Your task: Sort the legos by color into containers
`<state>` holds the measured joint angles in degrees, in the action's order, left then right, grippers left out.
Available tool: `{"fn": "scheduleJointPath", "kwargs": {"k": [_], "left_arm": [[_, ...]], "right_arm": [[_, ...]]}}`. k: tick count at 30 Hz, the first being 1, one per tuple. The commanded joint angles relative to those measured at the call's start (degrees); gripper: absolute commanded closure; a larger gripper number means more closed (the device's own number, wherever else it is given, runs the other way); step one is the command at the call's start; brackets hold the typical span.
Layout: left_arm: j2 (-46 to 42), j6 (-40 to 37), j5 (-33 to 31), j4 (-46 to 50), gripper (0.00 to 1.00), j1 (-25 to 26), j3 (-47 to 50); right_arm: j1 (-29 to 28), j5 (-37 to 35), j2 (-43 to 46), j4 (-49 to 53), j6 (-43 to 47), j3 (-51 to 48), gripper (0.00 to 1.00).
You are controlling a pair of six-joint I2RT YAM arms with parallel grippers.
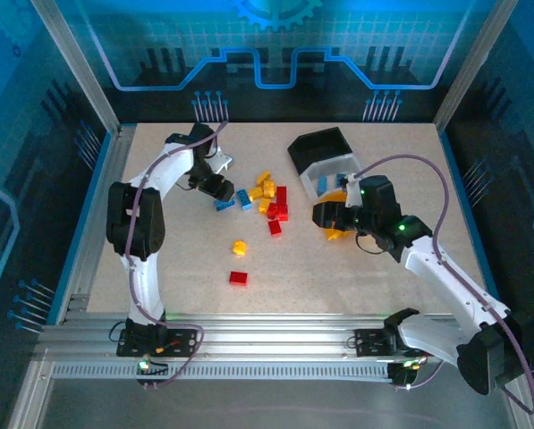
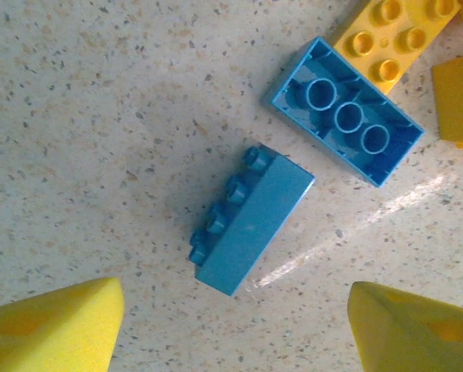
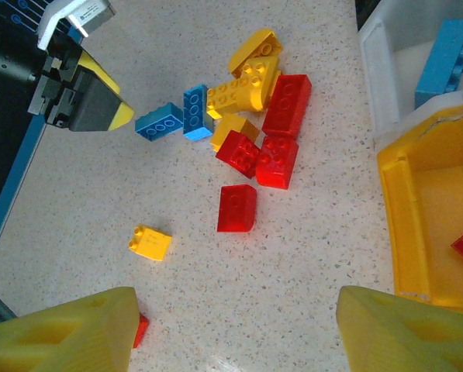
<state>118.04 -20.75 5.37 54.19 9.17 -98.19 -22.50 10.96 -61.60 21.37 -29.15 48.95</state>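
Left wrist — blue lego (image 2: 250,221), long axis diagonal, studs upper-left — left gripper (image 2: 235,310) spread.

A robotics lab cell — aluminium rail frame (image 1: 275,332), blue circuit-print panels (image 1: 275,45) around a speckled table (image 1: 338,268).

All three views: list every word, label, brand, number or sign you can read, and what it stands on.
No readable words or numbers in these views.
On the back wall: a gear emblem and circuit-style lines, no letters.
On the studs of the yellow brick: any embossed mark is too blurred to read.
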Motion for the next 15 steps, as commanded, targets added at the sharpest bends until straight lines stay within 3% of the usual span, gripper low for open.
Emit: {"fn": "scheduleJointPath", "kwargs": {"k": [1,10,13,15], "left_arm": [[2.7,-2.4,-2.2,-1.5,0.22,-0.1,-0.5],[8.3,-3.0,-4.4,-3.1,0.24,3.5,-2.2],[10.0,-1.7,-4.1,-3.0,0.33,3.8,-3.6],[11.4,-0.8,-4.2,-2.1,0.48,3.8,-5.1]], "right_arm": [[-0.3,-0.7,1.5,0.5,-0.1,-0.1,0.31],[0.7,-1.1,2.0,3.1,0.8,1.1,0.30],[0.7,-0.7,1.3,2.9,0.8,1.1,0.30],[0.9,-0.4,0.9,2.8,0.8,1.1,0.31]]}}
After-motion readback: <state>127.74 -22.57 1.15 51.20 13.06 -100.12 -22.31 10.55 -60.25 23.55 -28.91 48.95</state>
